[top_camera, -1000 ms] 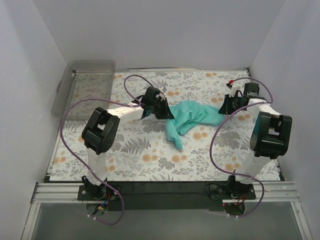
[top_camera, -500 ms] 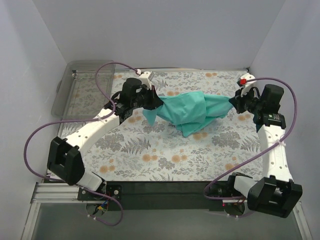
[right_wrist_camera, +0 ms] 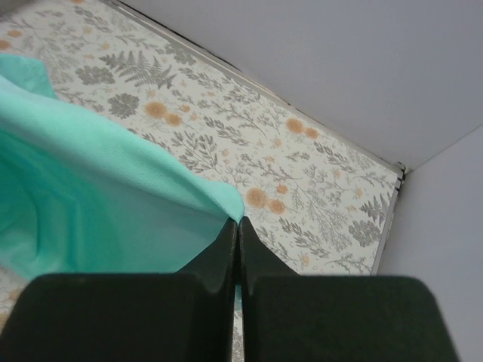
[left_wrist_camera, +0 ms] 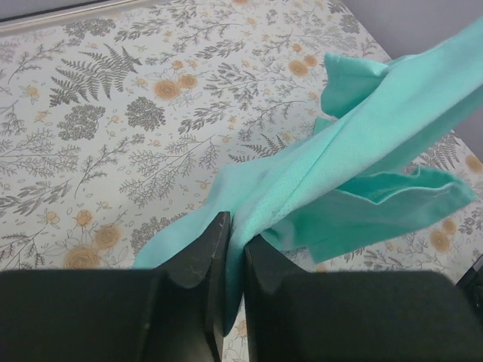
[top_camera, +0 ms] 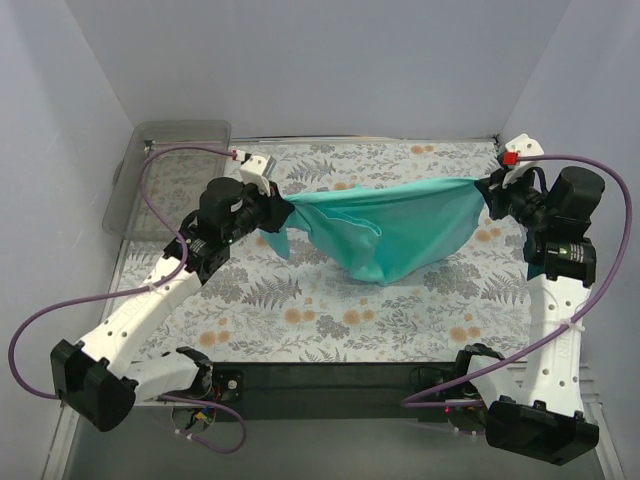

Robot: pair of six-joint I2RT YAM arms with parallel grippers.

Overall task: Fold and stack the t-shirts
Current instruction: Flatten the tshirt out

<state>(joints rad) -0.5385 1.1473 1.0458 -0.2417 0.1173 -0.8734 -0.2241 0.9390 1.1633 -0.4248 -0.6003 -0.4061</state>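
Note:
The teal-green t-shirt (top_camera: pixel 395 228) hangs stretched in the air between both arms, sagging in the middle above the floral table. My left gripper (top_camera: pixel 283 208) is shut on its left end, with fabric bunched between the black fingers (left_wrist_camera: pixel 198 265); a loose sleeve flap dangles just below. In the left wrist view the t-shirt (left_wrist_camera: pixel 362 151) runs up to the right from my left gripper (left_wrist_camera: pixel 236 237). My right gripper (top_camera: pixel 487 188) is shut on the right corner. From the right wrist the t-shirt (right_wrist_camera: pixel 90 188) spreads left from my right gripper (right_wrist_camera: pixel 238 221).
A clear plastic bin (top_camera: pixel 165 170) stands at the back left, partly off the floral table cover (top_camera: pixel 300 310). Grey walls close in the left, back and right. Purple cables loop off both arms.
Both arms have swung outward and upward, pulling the crumpled t-shirt off the table into a taut span. The left gripper moved left, the right gripper moved right.

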